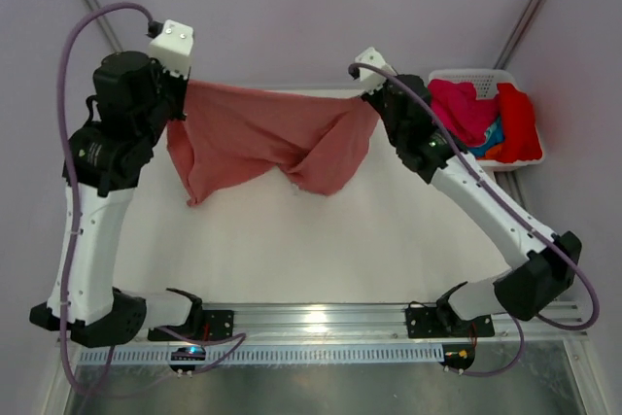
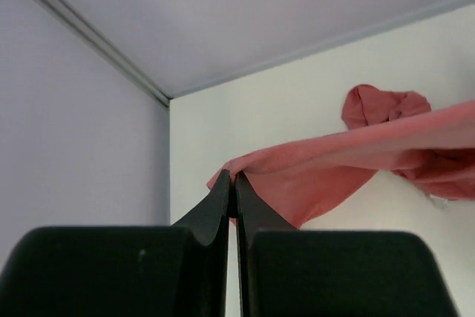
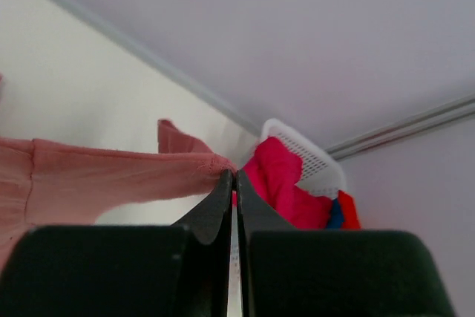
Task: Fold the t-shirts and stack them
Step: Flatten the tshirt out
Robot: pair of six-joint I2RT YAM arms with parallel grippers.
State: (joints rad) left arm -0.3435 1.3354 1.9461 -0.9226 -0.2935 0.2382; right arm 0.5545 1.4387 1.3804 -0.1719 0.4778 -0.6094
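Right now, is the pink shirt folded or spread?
Neither folded nor flat: pink shirt hangs stretched between both arms' shut jaws, rumpled midway.

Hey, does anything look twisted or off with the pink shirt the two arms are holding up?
Yes. The salmon t-shirt, pinched by the left tool and the right tool, hangs rumpled, not twisted: its middle has loose folds and the lower edge sags unevenly.

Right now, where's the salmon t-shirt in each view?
Top external: the salmon t-shirt is stretched across the upper centre, between the two arms.
Left wrist: the salmon t-shirt runs from the left gripper at centre to the right edge.
Right wrist: the salmon t-shirt runs from the left edge to the right gripper at centre.
Shared landmark: the white table under the shirt.
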